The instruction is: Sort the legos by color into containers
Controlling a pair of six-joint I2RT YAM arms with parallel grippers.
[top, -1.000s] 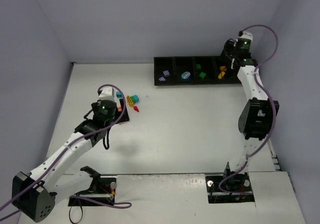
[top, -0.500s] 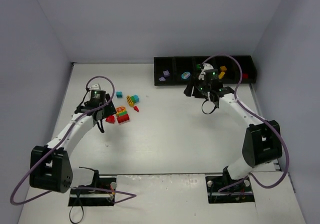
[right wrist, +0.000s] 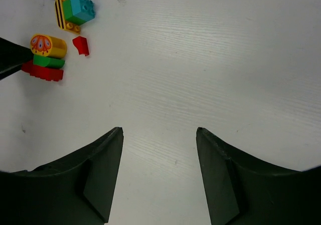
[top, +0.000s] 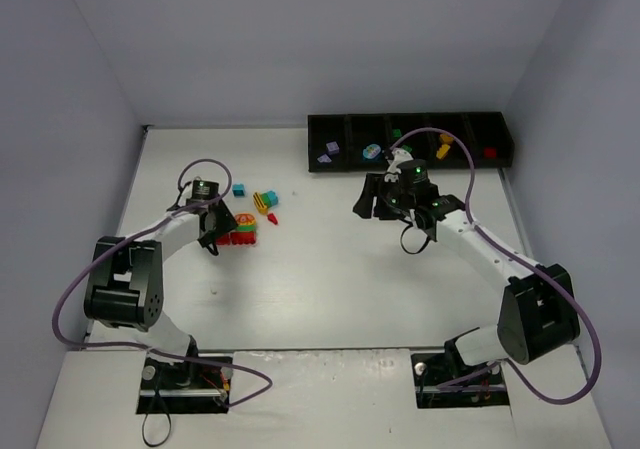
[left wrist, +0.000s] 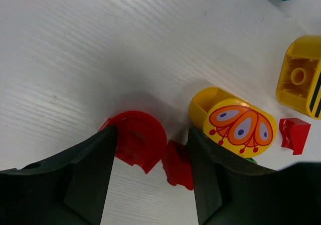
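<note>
Black tray bins are partly filled, several legos lie unsorted on table, red brick is straddled by left hand, grip cannot be told, right hand is spread, empty.

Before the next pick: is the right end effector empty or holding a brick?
Empty: right end effector open, only bare table between its fingers.

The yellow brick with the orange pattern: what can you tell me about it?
The yellow brick looks like glossy plastic, oblong with rounded ends, one face printed with orange petals, lilac centres and red dots. It lies on the white table against a green brick, just outside one finger of the left gripper.
</note>
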